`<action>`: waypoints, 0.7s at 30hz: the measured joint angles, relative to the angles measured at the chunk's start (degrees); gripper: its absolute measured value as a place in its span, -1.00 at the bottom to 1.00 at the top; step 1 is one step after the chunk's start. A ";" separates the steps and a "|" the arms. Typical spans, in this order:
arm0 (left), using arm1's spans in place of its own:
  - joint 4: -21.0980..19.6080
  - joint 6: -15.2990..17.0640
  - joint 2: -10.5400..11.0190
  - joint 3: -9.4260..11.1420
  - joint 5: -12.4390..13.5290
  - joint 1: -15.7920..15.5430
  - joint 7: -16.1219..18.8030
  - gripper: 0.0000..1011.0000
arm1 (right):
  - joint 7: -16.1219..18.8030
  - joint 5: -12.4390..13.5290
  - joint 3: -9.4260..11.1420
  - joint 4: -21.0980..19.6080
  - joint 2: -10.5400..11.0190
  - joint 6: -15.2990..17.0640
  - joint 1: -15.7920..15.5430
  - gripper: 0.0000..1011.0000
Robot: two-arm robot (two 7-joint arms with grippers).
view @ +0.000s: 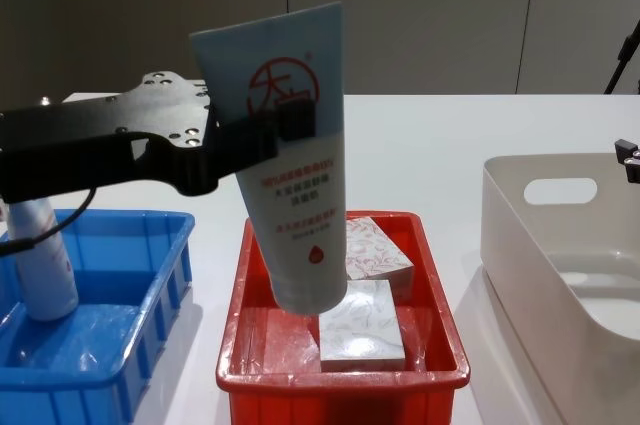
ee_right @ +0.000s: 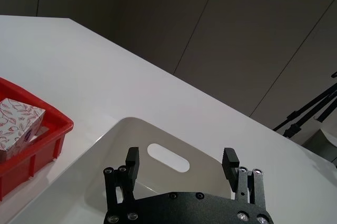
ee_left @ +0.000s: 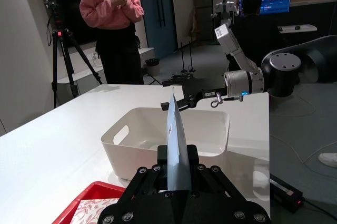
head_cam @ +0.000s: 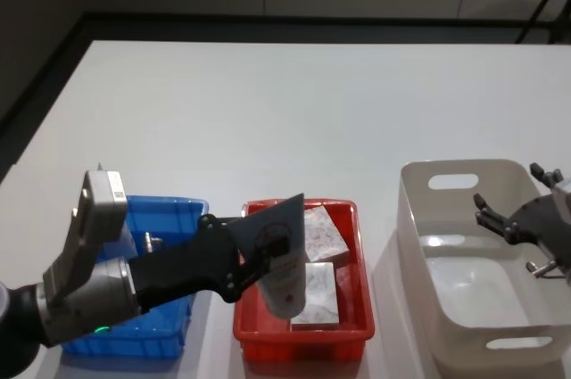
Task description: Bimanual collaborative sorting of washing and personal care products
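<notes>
Transfer step: my left gripper (view: 285, 131) fingers pinch the pale-blue tube (view: 305, 215), crimp end up, above the red bin (view: 340, 377); right gripper (ee_right: 181, 158) fingers spread over the white basket (head_cam: 464, 169). Next move, I reckon: carry the tube across for handover

Boxes (head_cam: 319, 297) across red bin (head_cam: 303, 336) — open room inside white tub (head_cam: 412, 227)

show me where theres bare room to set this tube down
The white bin is bare inside, with the open right end effector by its right rim. The table beyond the bins is bare too. The red bin is crowded with patterned boxes; the blue bin holds a bottle.
</notes>
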 joint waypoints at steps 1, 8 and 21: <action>0.00 0.00 0.00 0.00 0.00 0.00 0.00 -0.59 | 0.00 0.00 0.00 0.00 0.00 0.00 0.00 0.98; 0.00 0.00 -0.03 -0.05 0.08 0.00 0.01 -0.59 | 0.00 0.00 0.00 0.00 0.00 0.00 0.00 0.98; 0.06 0.00 -0.03 -0.13 0.19 0.05 0.01 -0.59 | 0.00 0.00 0.00 0.00 0.00 0.00 0.00 0.98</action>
